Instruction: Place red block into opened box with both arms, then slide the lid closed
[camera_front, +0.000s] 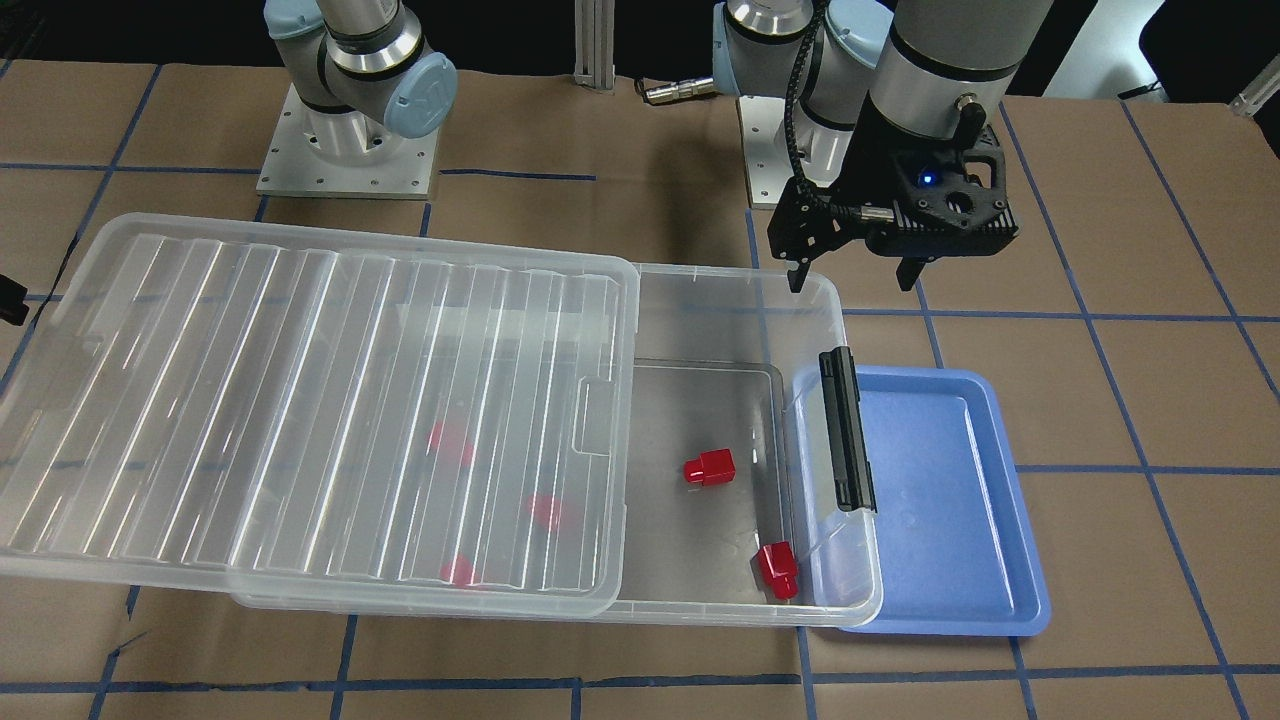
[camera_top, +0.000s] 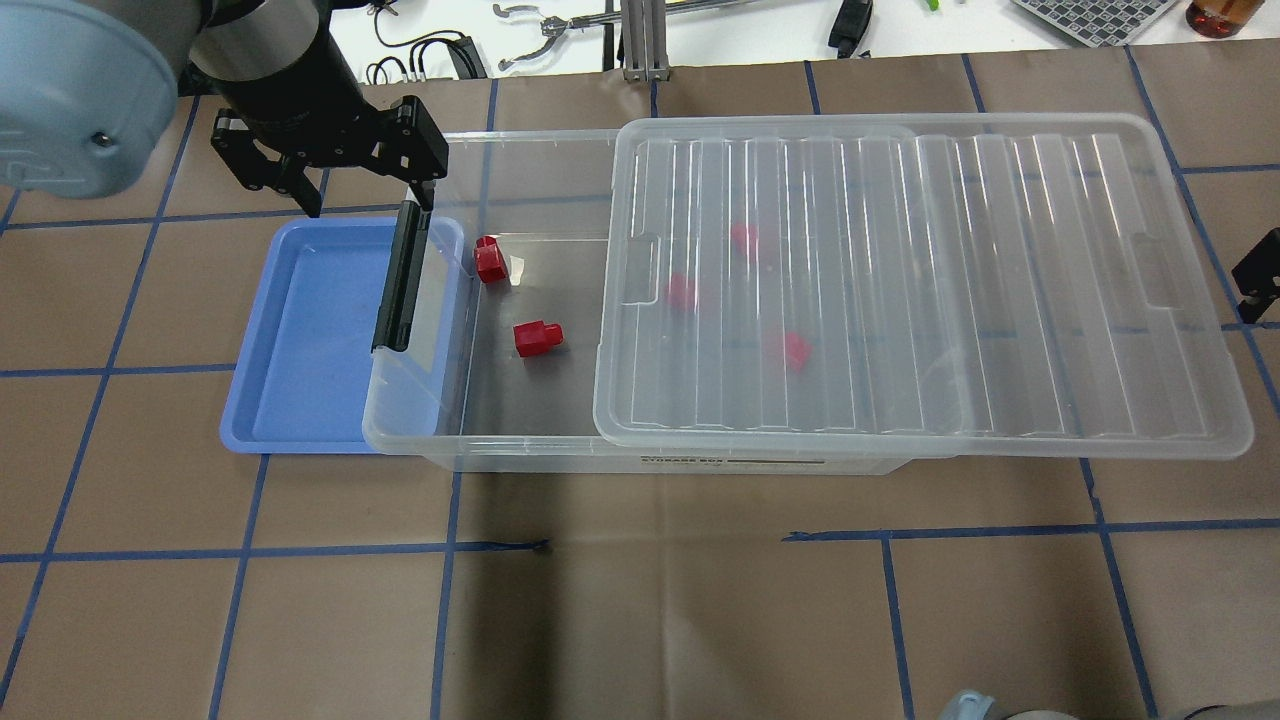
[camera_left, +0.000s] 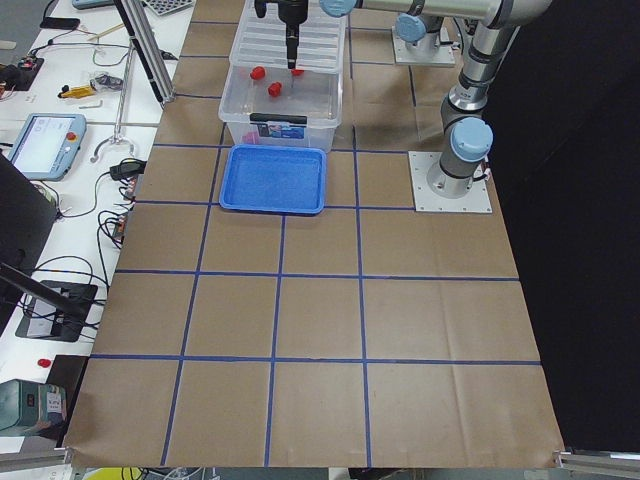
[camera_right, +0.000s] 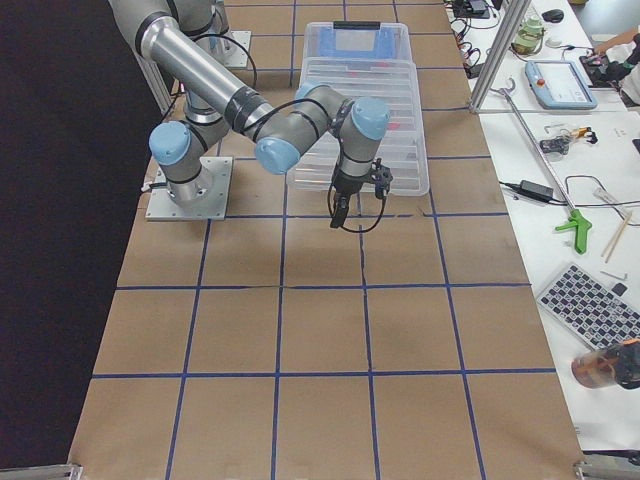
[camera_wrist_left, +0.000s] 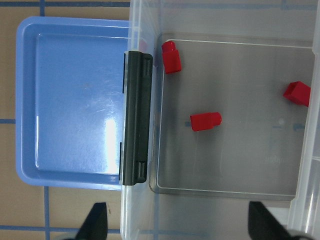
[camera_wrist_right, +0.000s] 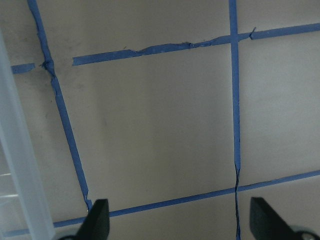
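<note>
The clear box (camera_front: 740, 285) lies along the table with its ribbed lid (camera_front: 300, 420) slid toward my right, so the end by the black latch (camera_front: 848, 430) is uncovered. Two red blocks (camera_front: 709, 467) (camera_front: 778, 569) lie on the uncovered floor. Three more red blocks (camera_top: 745, 238) show blurred under the lid (camera_top: 950, 290). My left gripper (camera_front: 852, 283) hangs open and empty above the far corner of the latch end; in its wrist view both fingertips (camera_wrist_left: 97, 222) frame the box wall. My right gripper (camera_wrist_right: 178, 220) is open over bare paper beside the lid's edge (camera_wrist_right: 20, 165).
A blue tray (camera_top: 310, 330) is partly tucked under the box's latch end and holds nothing. Both arm bases (camera_front: 345, 150) stand on the robot's side of the table. A bench with tools and a tablet (camera_left: 45, 145) runs along the table's far side.
</note>
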